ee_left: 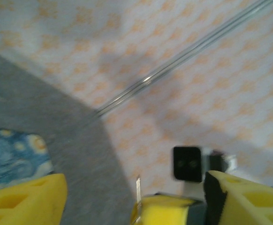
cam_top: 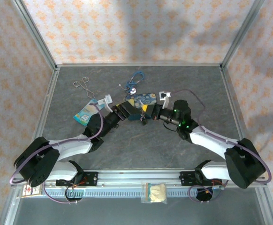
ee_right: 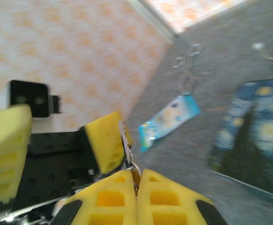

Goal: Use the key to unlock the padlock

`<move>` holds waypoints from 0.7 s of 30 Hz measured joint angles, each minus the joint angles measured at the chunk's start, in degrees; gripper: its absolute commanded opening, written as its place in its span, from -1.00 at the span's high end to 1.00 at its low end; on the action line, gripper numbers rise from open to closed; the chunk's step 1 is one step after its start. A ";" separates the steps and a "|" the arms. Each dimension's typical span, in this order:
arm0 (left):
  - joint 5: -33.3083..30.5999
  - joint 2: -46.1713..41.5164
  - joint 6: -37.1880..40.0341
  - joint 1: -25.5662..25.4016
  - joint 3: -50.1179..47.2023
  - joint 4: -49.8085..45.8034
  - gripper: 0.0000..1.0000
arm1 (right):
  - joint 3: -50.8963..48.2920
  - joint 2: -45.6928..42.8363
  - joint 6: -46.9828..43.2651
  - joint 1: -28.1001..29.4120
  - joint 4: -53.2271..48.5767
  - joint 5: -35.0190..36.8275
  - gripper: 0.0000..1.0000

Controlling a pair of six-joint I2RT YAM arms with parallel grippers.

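**Q:** Key [ee_right: 125, 140], right wrist view: what holds it?

**A:** The right hand [ee_right: 136, 180]. Its two yellow fingers are pressed together on the key's head, and the thin silver shaft stands up out of the grip. The left hand [ee_right: 56, 140] faces it with its fingers spread. Its nearer finger [ee_right: 103, 147] is just beside the shaft, though contact cannot be judged. To the right of the grip, a blue packet [ee_right: 170, 121] lies on the grey surface [ee_right: 185, 157]. Silver forceps [ee_right: 188, 70] lie beyond the packet, and a starry blue box [ee_right: 254, 136] sits further right.

**Q:** And the left wrist view?

**A:** The left hand is open, with one yellow finger in each lower corner. Between them sits a finger of the right hand, and the key's shaft rises at that finger's left edge. A corner of the box shows beyond the left finger.

**Q:** What does the top external view add?

**A:** The two hands meet tip to tip at the near edge of the box. The padlock [cam_top: 143, 121] appears as a tiny dark object just on the near side of the right hand's fingers. It is too small to show its shackle, or whether it rests on the surface. A blue cord [cam_top: 135, 80] lies on the far side of the box. The packet and forceps lie to the left of the left hand.
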 measured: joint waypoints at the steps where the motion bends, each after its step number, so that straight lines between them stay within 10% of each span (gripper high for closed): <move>1: 0.02 0.02 0.92 -0.07 0.42 -3.28 -0.28 | 0.13 -1.03 -1.38 -0.39 -3.52 2.21 1.00; 10: -0.26 7.13 6.43 -7.30 4.22 -23.21 0.03 | 0.13 -5.95 -7.63 -1.27 -25.24 18.25 1.00; 21: -4.22 20.83 5.16 -9.40 12.87 -30.53 0.07 | -1.16 -8.37 -7.78 -1.46 -29.44 21.77 1.00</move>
